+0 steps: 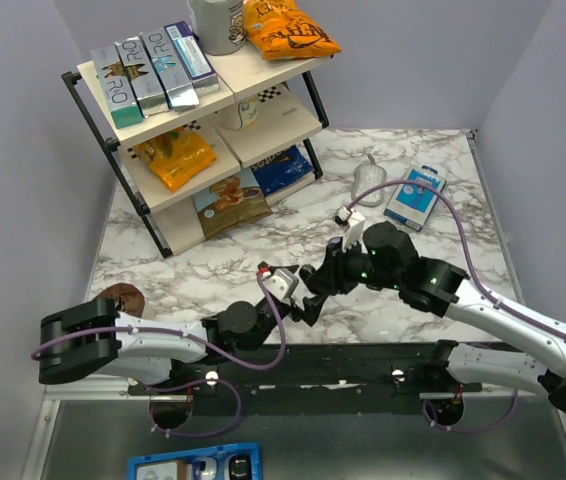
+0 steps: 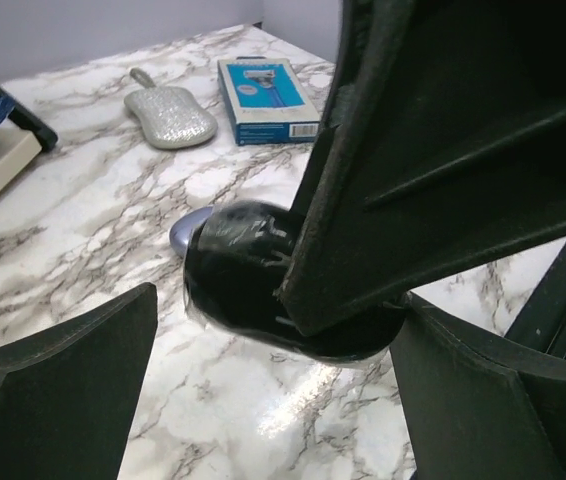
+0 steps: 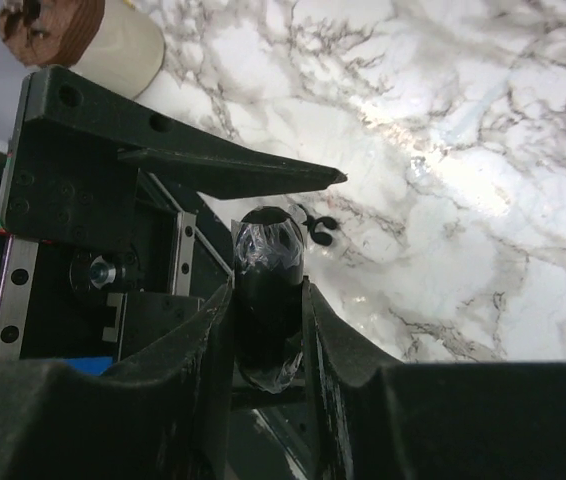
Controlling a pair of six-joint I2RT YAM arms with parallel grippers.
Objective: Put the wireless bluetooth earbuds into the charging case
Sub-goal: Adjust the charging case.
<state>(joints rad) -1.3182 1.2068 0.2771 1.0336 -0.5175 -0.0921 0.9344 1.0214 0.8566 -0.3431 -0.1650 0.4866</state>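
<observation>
Marbled desk (image 1: pixel 223 262), grey walls, a shelf rack (image 1: pixel 193 130) of snack packets at the far left. Both arms met over the near middle.

- Right claw (image 3: pixel 263 295): clamped shut on the charging case (image 3: pixel 268 250), a glossy black oval in clear film. The case's long axis ran along the fingers, with its tip pointing away from the wrist. I could not tell whether the lid was open.
- Left claw (image 2: pixel 280 295): spread wide and holding nothing, one finger on each side of the held case.
- One small black piece, probably an earbud (image 3: pixel 319 224), lay on the desk just beyond the case's tip. I could not find the second one.

Judgement: the free left claw was the one placed to fetch it, with one finger past the case's far end.
</observation>
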